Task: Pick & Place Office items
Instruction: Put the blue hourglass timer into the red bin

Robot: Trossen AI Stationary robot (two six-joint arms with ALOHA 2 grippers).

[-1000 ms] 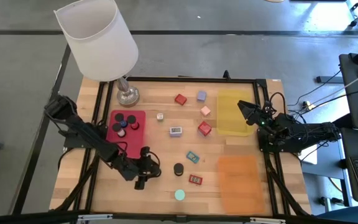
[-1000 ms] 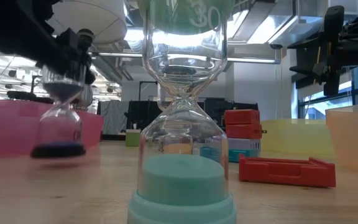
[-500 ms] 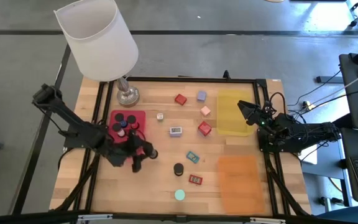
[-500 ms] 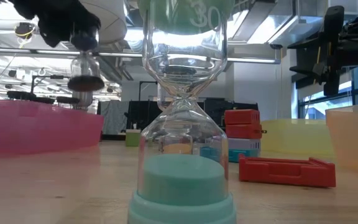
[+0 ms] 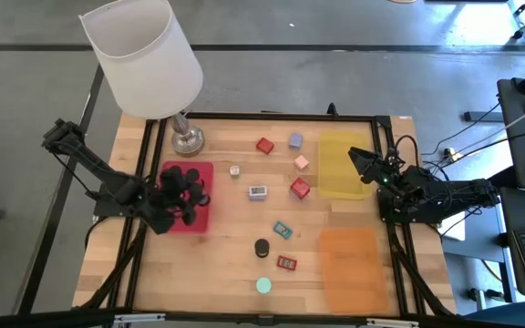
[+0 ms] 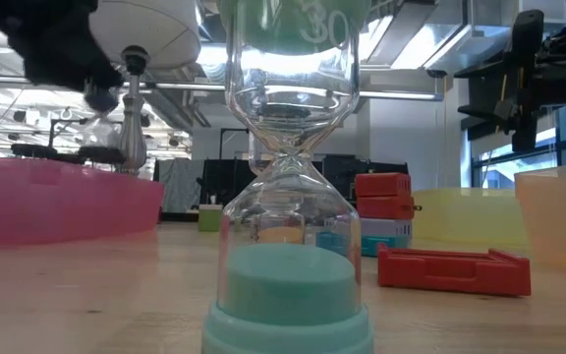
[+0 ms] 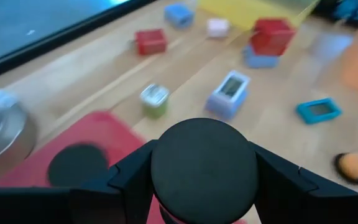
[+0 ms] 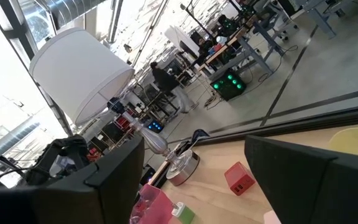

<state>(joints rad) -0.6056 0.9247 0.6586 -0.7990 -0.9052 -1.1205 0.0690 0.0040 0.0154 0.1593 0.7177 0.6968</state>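
Observation:
My left gripper (image 5: 184, 195) hovers over the red tray (image 5: 200, 219) at the table's left, shut on a black-capped sand timer (image 7: 204, 163). Black round pieces (image 5: 179, 173) lie in that tray. In the low view the left gripper (image 6: 62, 49) is a dark blur high above the tray's pink wall (image 6: 57, 202). On the wood stand another black timer (image 5: 261, 247) and a teal timer (image 5: 262, 285), with flat red (image 5: 286, 263), teal (image 5: 283, 229) and white (image 5: 258, 190) rectangles and small blocks (image 5: 300, 188). My right gripper (image 5: 358, 164) waits open over the yellow mat (image 5: 340, 178). My left gripper pinches the timer's round black cap (image 7: 204, 163) between its two fingers (image 7: 126, 180), one on each side of the cap. The timer is lifted clear, above the red tray. Its lower part is hidden behind the cap and blurred in the low view.
A white-shaded lamp's silver base (image 5: 187, 139) stands just beyond the red tray, toward the far edge. An orange mat (image 5: 349, 264) lies near the right edge. A black frame (image 5: 272, 116) runs around the table. The teal timer (image 6: 288, 285) fills the low view's foreground.
My left gripper has risen from the table's near middle and swung left and toward the far edge, ending over the red tray. It has carried the black-capped timer, which stood on the wood a second ago and now hangs clear. The right arm has kept still.

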